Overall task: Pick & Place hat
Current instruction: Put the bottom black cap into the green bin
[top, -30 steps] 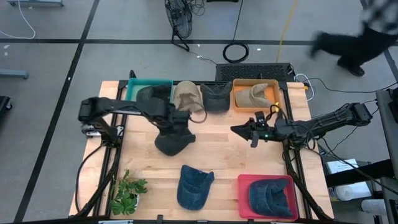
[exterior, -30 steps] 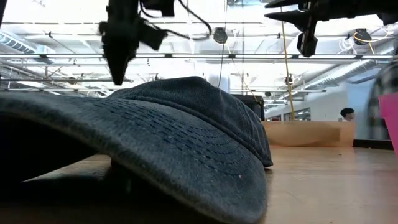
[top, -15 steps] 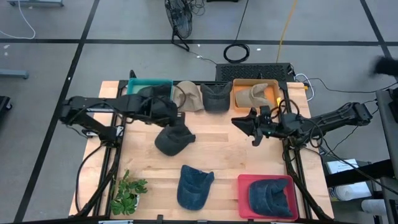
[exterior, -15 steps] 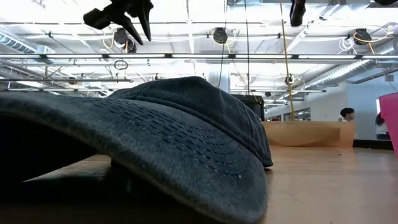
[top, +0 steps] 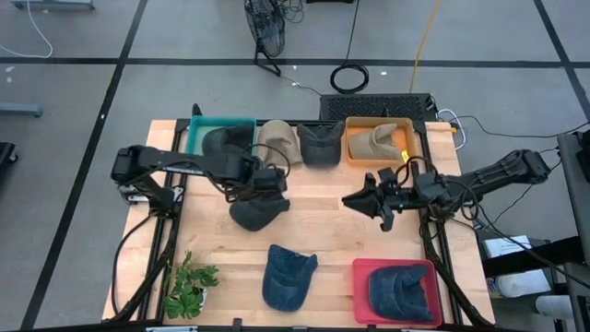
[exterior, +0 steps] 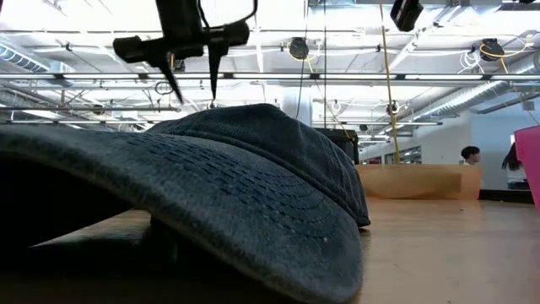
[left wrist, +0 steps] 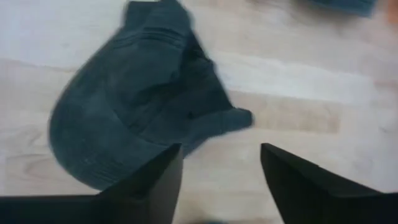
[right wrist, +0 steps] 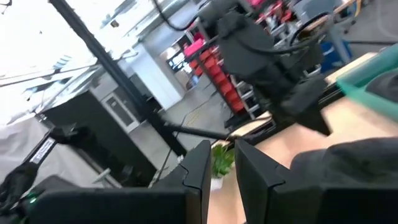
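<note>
A dark grey hat [top: 256,212] lies on the wooden table [top: 323,231] left of centre; the left wrist view shows it [left wrist: 130,106] flat on the wood. My left gripper [top: 269,187] hangs just over its far right edge, fingers pointing down and open [left wrist: 221,152] [exterior: 192,84], with nothing between them. My right gripper [top: 371,203] hovers right of centre, shut and holding nothing [right wrist: 222,152]. A blue denim hat [top: 288,277] rests crown up near the front edge and fills the low view [exterior: 253,186].
Along the far edge stand a teal bin [top: 205,127] with a dark hat, a beige hat [top: 279,143], a dark hat [top: 320,143] and an orange bin [top: 355,148] holding a tan hat. A red bin [top: 361,286] with a blue hat sits front right, and a green plant [top: 189,284] front left.
My left gripper has risen and tipped back toward the far left, then come down again over the dark grey hat. Its fingers point down as before and have opened. The hat lies on the table in about the same place.
</note>
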### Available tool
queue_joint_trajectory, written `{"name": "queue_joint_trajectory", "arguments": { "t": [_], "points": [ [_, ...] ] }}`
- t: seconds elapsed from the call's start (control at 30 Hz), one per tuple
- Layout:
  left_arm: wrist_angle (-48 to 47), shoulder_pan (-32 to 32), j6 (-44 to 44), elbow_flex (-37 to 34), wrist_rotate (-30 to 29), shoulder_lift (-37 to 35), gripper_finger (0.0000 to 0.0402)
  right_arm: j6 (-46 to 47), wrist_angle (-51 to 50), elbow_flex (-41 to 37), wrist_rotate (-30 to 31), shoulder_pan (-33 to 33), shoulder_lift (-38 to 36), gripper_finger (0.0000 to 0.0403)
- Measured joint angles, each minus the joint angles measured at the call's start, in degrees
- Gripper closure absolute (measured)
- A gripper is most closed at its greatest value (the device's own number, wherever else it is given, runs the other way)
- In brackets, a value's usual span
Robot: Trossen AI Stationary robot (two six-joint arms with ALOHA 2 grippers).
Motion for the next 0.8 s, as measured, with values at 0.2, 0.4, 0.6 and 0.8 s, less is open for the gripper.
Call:
{"name": "queue_joint_trajectory", "arguments": {
  "t": [0.2,0.4,0.6,0.8],
  "points": [
    [-0.11,1.39,-5.6,-0.01,0.42,2.95,0.0128,0.73,-2.34,0.0,0.06,2.16,0.0,0.0348],
    [0.19,1.46,-13.14,-6.82,5.65,3.24,0.0158,1.14,-3.99,0.0,0.06,2.74,-0.12,0.0348],
    [7.81,-0.74,-20.53,-12.58,7.07,2.5,0.0203,3.21,-5.94,0.0,-1.49,2.74,-0.46,0.0348],
    [11.66,-0.29,-21.76,-15.31,5.6,2.52,0.0216,3.29,-7.34,0.0,-1.42,2.67,-0.5,0.0348]
  ]
}}
